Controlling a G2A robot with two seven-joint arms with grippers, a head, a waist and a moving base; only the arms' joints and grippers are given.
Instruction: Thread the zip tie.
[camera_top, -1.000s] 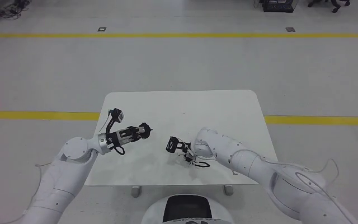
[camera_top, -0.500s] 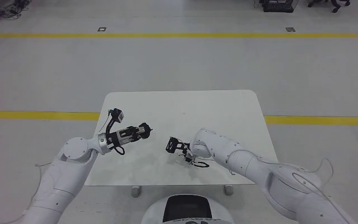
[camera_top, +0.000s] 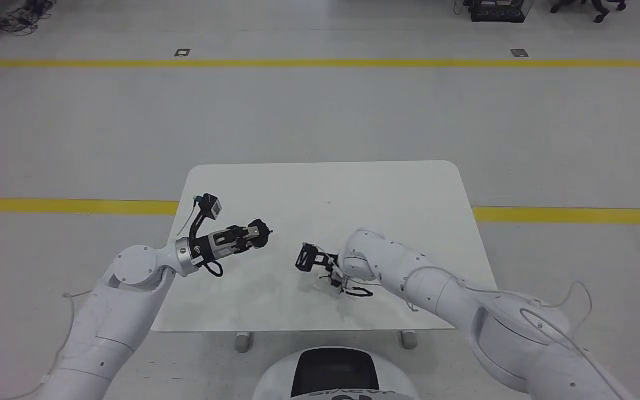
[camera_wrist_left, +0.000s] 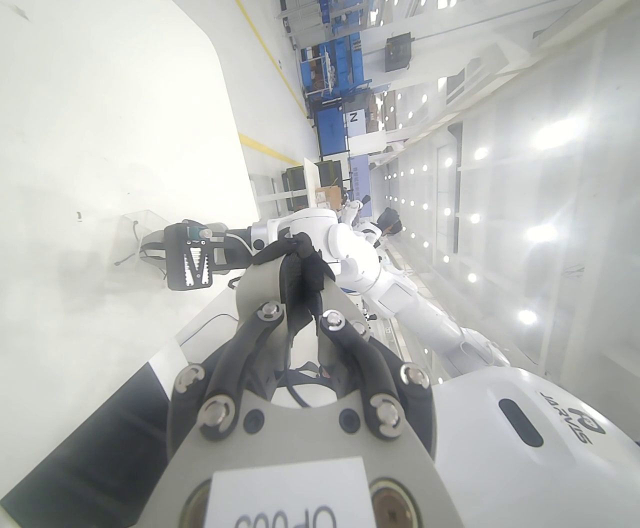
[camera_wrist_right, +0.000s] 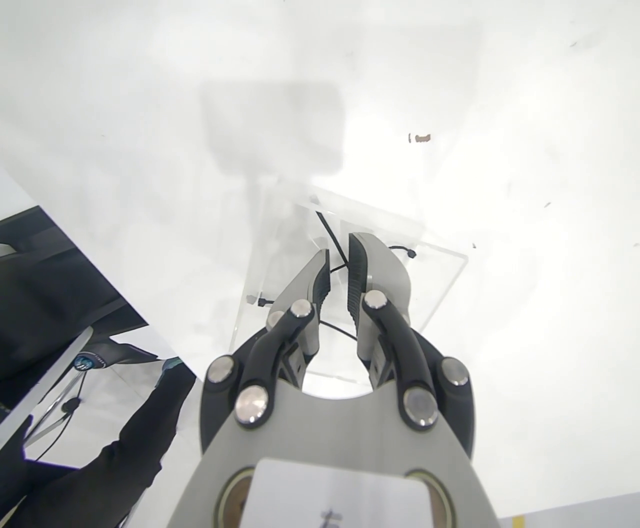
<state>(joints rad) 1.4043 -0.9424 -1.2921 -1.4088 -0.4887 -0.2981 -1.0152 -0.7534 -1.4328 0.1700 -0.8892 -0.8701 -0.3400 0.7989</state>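
Narrowly spread, the right gripper (camera_wrist_right: 337, 250) points down into a clear acrylic stand (camera_wrist_right: 440, 280) on the white table (camera_wrist_right: 475, 100), its two ribbed pads leaving only a slim gap. A black zip tie (camera_wrist_right: 327, 230) slants through that gap. Its long axis runs roughly along the fingers, from beyond their tips back toward the palm. The gap looks wider than the strap, so I judge the pads are not yet pinching it. A second thin strand crosses just behind the tips, and two small heads lie at the stand's edges.

The stand sits near the front of the table, right under this gripper. The left gripper (camera_top: 258, 232) hangs well apart, to the left and farther back, with its fingers pressed together on something dark I cannot identify. The right arm is plainly the nearer one. Any pinch turns on shutting squarely across the strap, not along it.
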